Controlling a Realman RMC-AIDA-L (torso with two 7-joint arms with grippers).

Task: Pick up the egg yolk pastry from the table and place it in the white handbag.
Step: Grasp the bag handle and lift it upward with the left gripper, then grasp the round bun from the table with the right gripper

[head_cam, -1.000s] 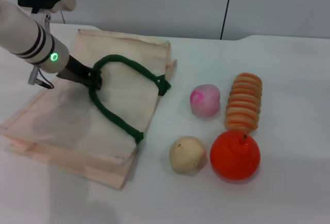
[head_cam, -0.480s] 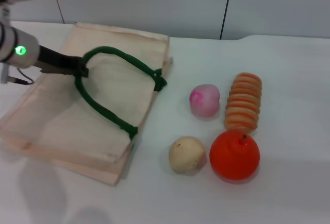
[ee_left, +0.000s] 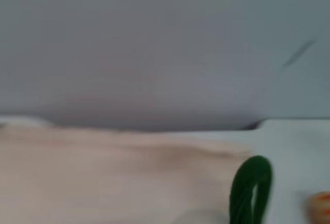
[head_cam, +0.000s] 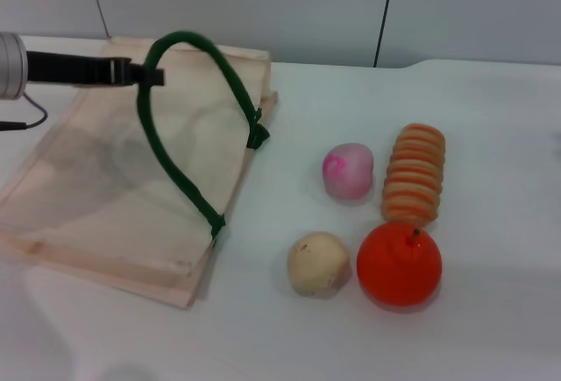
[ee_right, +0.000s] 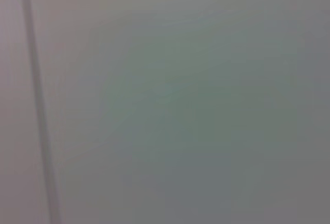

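The egg yolk pastry (head_cam: 318, 263), a small pale beige ball, lies on the white table at the front centre, left of the orange fruit. The white handbag (head_cam: 131, 179), a cream tote, lies at the left. My left gripper (head_cam: 145, 74) is shut on its dark green handle (head_cam: 180, 136) and holds the handle up above the bag, but the bag's upper layer still lies flat. The left wrist view shows the cream fabric (ee_left: 103, 177) and part of the green handle (ee_left: 250, 190). My right gripper is out of view; its wrist view shows only a grey wall.
An orange fruit (head_cam: 399, 264) sits right of the pastry. A pink-and-white bun (head_cam: 348, 170) and a ridged orange-striped long pastry (head_cam: 415, 173) lie behind them. A grey wall stands behind the table.
My left gripper has moved up with the green handle, pulling it upright. The pastry and other foods have not moved.
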